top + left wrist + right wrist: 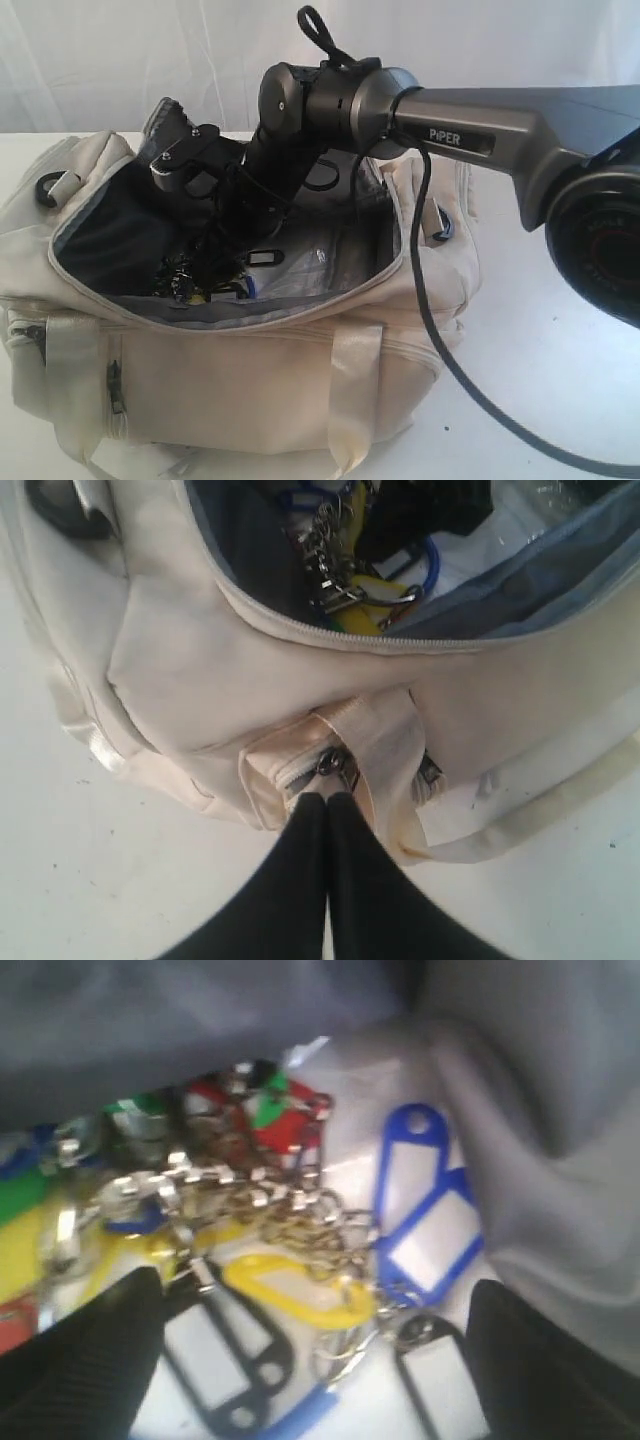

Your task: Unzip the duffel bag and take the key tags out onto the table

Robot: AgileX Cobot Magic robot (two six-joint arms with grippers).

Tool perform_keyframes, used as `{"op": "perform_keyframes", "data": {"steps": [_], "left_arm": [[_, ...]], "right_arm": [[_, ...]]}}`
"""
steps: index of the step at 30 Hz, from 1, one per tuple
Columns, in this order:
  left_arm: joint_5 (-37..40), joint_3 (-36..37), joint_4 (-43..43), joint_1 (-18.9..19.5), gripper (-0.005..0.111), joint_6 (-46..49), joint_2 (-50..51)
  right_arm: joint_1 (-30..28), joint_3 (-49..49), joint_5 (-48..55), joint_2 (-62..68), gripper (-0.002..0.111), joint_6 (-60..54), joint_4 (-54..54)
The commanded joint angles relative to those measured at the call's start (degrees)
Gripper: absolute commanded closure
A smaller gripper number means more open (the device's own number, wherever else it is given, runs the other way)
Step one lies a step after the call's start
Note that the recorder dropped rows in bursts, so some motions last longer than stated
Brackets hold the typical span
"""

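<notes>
1. Backdrop (pixel 110 60): white cloth, plain, with soft vertical folds and faint shadows; spans the whole rear of the exterior view.

2. Plastic film (pixel 325 272): clear, crinkled and glossy, with a small blue printed mark near its upper edge; lies inside the duffel bag (pixel 230 370) toward the right of the opening. Contents cannot be told.
</notes>
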Motion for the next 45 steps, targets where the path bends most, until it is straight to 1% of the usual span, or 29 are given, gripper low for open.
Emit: {"op": "perform_keyframes", "data": {"steps": [1,7,11,12,13,14,15,16,17,18,26,39,45], "left_arm": [[-1.35,0.4,-0.53,0.09,0.107,-0.79,-3.18],[-1.56,0.4,-0.65,0.09,0.107,-0.9,-3.31],[-1.56,0.4,-0.66,0.09,0.107,-1.0,-3.31],[-1.56,0.4,-0.66,0.09,0.107,-1.0,-3.31],[-1.67,0.4,-0.66,0.09,0.107,-0.99,-3.31],[-1.67,0.4,-0.66,0.09,0.107,-0.99,-3.31],[-1.6,0.4,-0.78,0.09,0.107,-0.99,-3.31],[-1.95,0.4,-0.78,0.09,0.107,-1.14,-3.31],[-2.07,0.4,-0.78,0.09,0.107,-1.14,-3.31],[-2.1,0.4,-0.78,0.09,0.107,-1.14,-3.31],[-2.43,0.4,-0.78,0.09,0.107,-1.14,-3.31],[-2.69,0.54,-0.78,0.09,0.107,-1.14,-3.31],[-4.24,1.16,-0.67,0.09,0.107,-1.14,-3.31]], "right_arm": [[0.24,-1.33,-1.75,0.37,0.031,2.09,-0.18],[2.73,-1.43,-1.1,1.77,0.032,1.61,-1.08],[3.95,-1.43,-0.17,3.3,0.033,2.2,-6.18],[4.32,-1.43,1.18,3.67,0.039,3.77,-8.97],[4.62,-1.43,1.95,3.92,0.044,4.87,-10.56],[4.73,-1.43,3.56,3.91,0.059,5.78,-13.22],[4.85,-1.43,4.2,3.91,0.07,7.07,-14.54],[4.85,-1.43,4.77,3.45,0.092,8.87,-16.65],[4.85,-1.43,4.95,3.17,0.104,8.98,-17.47],[4.74,-1.43,4.44,2.41,0.108,10.71,-18.28],[4.67,-1.43,-0.2,-8.18,0.108,11.23,-18.28],[4.67,-1.43,0.62,-14.27,0.108,12.32,-21.45],[3.74,-1.32,2.06,-18.76,0.108,12.58,-21.7]]}}
